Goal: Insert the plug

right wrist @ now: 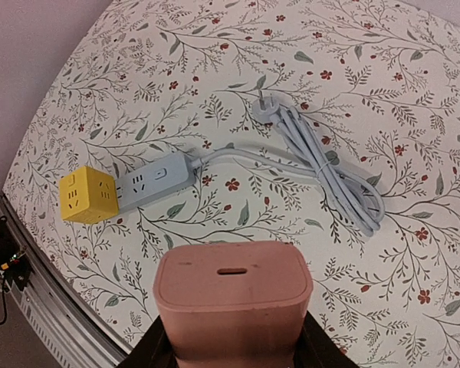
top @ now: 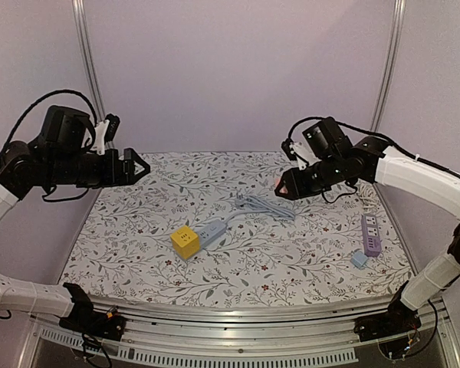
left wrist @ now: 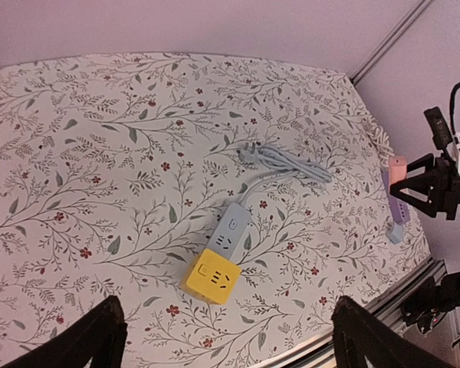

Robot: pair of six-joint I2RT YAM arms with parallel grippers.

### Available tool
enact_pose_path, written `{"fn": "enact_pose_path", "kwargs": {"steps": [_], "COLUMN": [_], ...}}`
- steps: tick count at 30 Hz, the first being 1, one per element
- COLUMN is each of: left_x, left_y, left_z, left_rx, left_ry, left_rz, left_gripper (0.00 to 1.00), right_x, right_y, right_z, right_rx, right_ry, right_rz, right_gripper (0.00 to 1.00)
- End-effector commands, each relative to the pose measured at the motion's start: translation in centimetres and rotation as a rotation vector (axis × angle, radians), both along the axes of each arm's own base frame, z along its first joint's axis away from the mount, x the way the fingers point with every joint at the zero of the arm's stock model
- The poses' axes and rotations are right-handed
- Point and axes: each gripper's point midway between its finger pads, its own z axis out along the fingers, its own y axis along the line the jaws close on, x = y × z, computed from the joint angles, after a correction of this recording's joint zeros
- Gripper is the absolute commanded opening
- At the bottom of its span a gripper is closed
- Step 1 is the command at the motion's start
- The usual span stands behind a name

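Observation:
My right gripper (top: 285,186) hangs above the table's right middle, shut on a pink plug (right wrist: 231,299) whose flat end with a slot faces the camera. The pink plug (top: 278,184) sticks out toward the left. Below it on the floral mat lies a grey power strip (right wrist: 155,178) with a yellow cube socket (right wrist: 88,195) touching its end. In the top view the grey strip (top: 211,232) and yellow cube (top: 185,241) sit left of centre. My left gripper (top: 142,167) is raised at the left, open and holding nothing, its fingers (left wrist: 100,337) spread wide.
The grey strip's coiled cord (top: 264,205) lies behind it with its own plug (right wrist: 265,109) loose. A purple power strip (top: 370,234) and a small blue block (top: 359,259) lie at the right edge. A metal rail (top: 238,310) runs along the near edge.

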Motion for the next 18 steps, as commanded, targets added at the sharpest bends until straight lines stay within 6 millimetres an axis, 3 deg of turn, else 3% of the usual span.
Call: {"fn": "enact_pose_path", "kwargs": {"steps": [1, 7, 18], "left_x": [-0.6, -2.2, -2.0], "left_y": [-0.6, -3.6, -8.5], "left_z": [0.1, -1.5, -2.6], "left_rx": [-0.058, -0.092, -0.203], "left_ry": [0.043, 0.185, 0.353], "left_rz": [-0.017, -0.175, -0.293], "left_gripper": [0.97, 0.99, 0.99], "right_x": [0.3, -1.0, -6.5], "right_y": [1.5, 3.6, 8.9], "right_z": [3.7, 4.8, 7.0], "right_rx": [0.054, 0.044, 0.054], "right_ry": [-0.132, -0.213, -0.461], "right_rz": [0.086, 0.194, 0.502], "right_gripper": [0.0, 0.0, 0.0]}}
